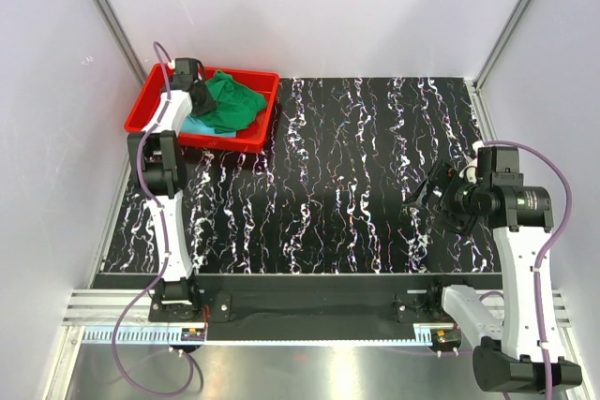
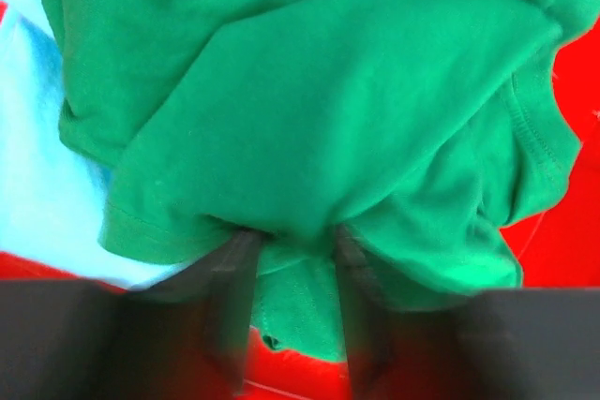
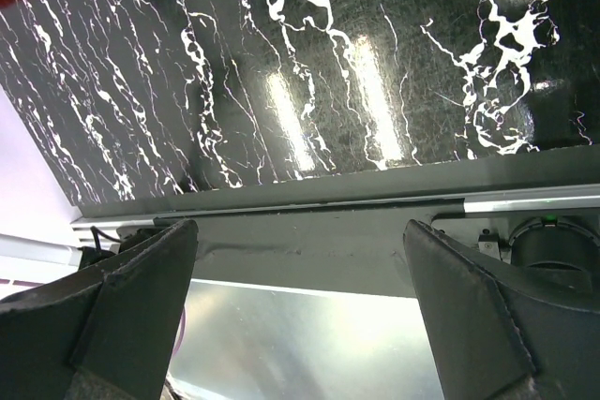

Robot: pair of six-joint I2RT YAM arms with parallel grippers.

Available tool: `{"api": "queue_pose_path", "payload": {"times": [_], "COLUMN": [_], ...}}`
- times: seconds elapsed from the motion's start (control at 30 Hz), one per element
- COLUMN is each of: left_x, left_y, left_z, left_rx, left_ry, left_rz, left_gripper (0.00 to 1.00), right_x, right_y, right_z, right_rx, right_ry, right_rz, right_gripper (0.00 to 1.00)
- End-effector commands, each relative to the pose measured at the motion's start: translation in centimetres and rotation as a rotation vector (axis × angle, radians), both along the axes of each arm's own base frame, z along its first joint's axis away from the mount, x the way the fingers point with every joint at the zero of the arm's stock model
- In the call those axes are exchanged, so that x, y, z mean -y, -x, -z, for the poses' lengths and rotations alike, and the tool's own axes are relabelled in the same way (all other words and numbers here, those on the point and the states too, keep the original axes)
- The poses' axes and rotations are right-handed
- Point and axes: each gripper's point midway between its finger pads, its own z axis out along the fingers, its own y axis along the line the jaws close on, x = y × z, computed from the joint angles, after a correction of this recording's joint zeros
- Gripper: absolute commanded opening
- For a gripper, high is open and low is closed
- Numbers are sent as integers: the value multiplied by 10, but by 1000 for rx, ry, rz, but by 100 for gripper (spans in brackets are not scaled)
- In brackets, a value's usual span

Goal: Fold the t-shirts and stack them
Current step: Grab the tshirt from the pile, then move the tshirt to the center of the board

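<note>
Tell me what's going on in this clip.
The left tool is down in the red tray at the far left of the table, pinching a fold of the green t-shirt, which lies crumpled on the light blue t-shirt. The right tool hangs open above the table, holding nothing. Neither shirt is folded yet.

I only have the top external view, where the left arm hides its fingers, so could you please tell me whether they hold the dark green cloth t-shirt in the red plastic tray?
Observer: Yes, the left fingers are pinched on a gathered fold of the dark green cloth t-shirt.
Operator: Thanks; is the light cyan-blue cloth t-shirt caught too?
Observer: No, it lies beneath the green one, off to one side of the fingers.
Operator: Are the right fingers carrying anything?
Observer: No, they are spread wide with nothing between them.
</note>
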Motion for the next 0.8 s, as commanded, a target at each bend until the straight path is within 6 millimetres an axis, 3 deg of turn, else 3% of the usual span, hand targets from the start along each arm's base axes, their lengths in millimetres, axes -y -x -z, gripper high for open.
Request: {"api": "queue_pose_path", "payload": {"times": [0.0, 0.03, 0.07, 0.17, 0.2, 0.27, 0.3, 0.37, 0.4, 0.43, 0.47, 0.5, 0.53, 0.57, 0.6, 0.63, 0.67, 0.73, 0.77], "left_x": [-8, -6, -5, 3, 6, 27, 29, 67, 75, 95, 103, 125, 134, 135, 152, 156, 153, 153, 148], "left_y": [-21, -21, -24, -18, -13, -3, 11, 32, 58, 75, 106, 126, 142, 172, 192, 205, 230, 260, 281], "left_z": [-36, -39, -48, -79, -114, -154, -198, -240, -291, -290, -332, -338, -330, -346, -345, -318, -324, -292, -265], "left_rx": [100, 105, 120, 143, 196, 262, 330, 401, 495, 487, 570, 577, 554, 582, 576, 509, 523, 432, 378], "left_ry": [-57, -57, -61, -67, -71, -50, -43, -4, 9, 30, 38, 42, 33, 14, 22, 19, 24, 45, 45], "left_rz": [8, 22, 31, 59, 64, 114, 122, 213, 225, 261, 284, 327, 346, 349, 392, 413, 409, 430, 435], "left_gripper": [25, 18, 0, 0, 0, 0, 0, 0, 0, 0, 0, 0, 0, 0, 0, 0, 0, 8, 24], "right_x": [-2, -3, -3, -2, -2, -2, -1, -1, -1, -1, -1, -2, -2, -3, -4, -4, -4, -3, -2], "right_y": [0, -1, -3, -11, -14, -22, -26, -37, -41, -46, -54, -59, -63, -70, -74, -77, -85, -90, -95], "right_z": [-7, -7, -8, -9, -8, -8, -7, -7, -4, -3, -1, 0, 2, 5, 6, 8, 11, 15, 19], "right_rx": [15, 14, 20, 29, 29, 42, 38, 54, 47, 46, 50, 54, 49, 47, 45, 40, 37, 27, 20], "right_ry": [-4, -7, -8, -10, -8, -8, -8, -10, -11, -14, -18, -22, -28, -32, -35, -40, -41, -32, -30], "right_rz": [-17, -17, -18, -12, -11, -8, -5, 1, 0, 5, 8, 6, 8, 7, 2, 2, 0, -2, -3], "right_gripper": [100, 100, 100, 100, 100, 100, 100, 100, 100, 100, 100, 100, 100, 100, 100, 100, 100, 100, 100]}}
